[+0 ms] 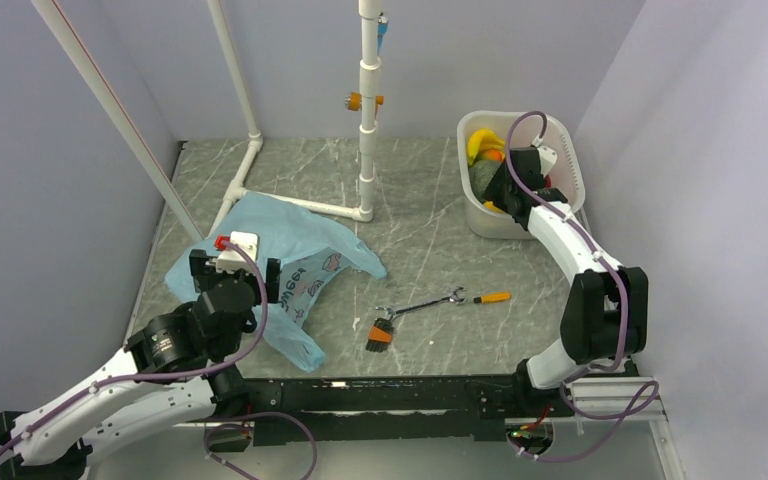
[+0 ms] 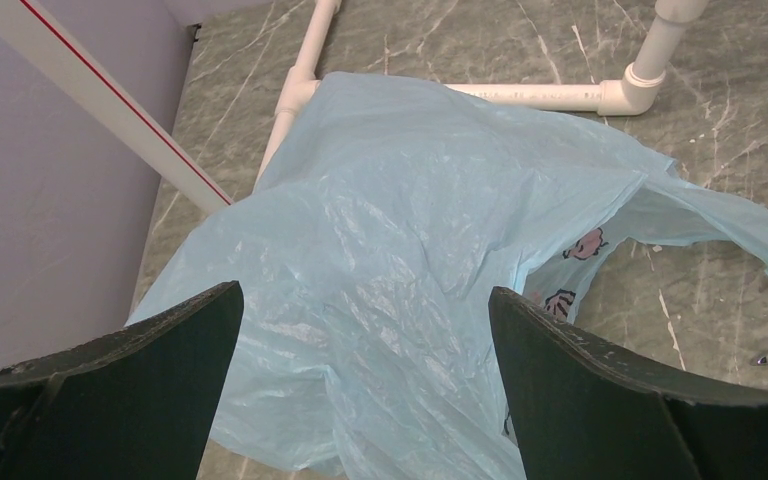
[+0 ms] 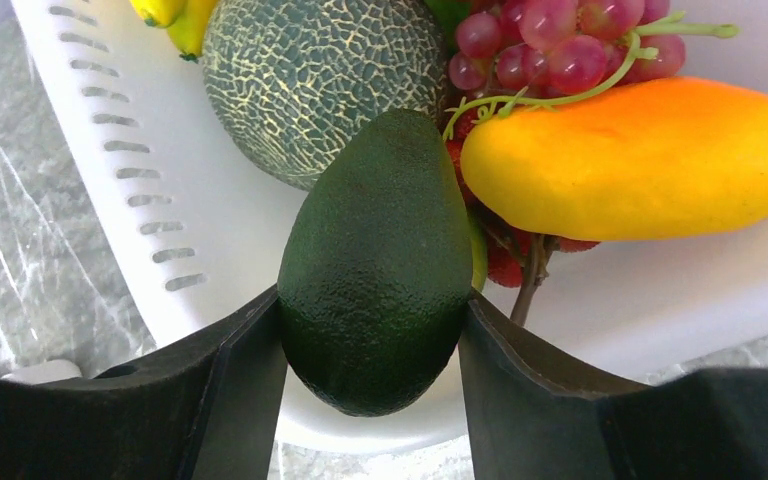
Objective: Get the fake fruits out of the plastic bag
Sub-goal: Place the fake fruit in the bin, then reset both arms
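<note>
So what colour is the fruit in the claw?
Dark green avocado; clearest in right wrist view.

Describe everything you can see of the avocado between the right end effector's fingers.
The avocado is dark green with finely pebbled, faintly glossy skin, looking like moulded plastic, whole and unmarked. It is egg-shaped, with its narrow end pointing away from the wrist camera toward the netted melon and its broad end nearest the lens. The right end effector clamps it on both flanks. It is over the white slotted tub, beside the mango. Whether it touches melon or tub cannot be told.
</note>
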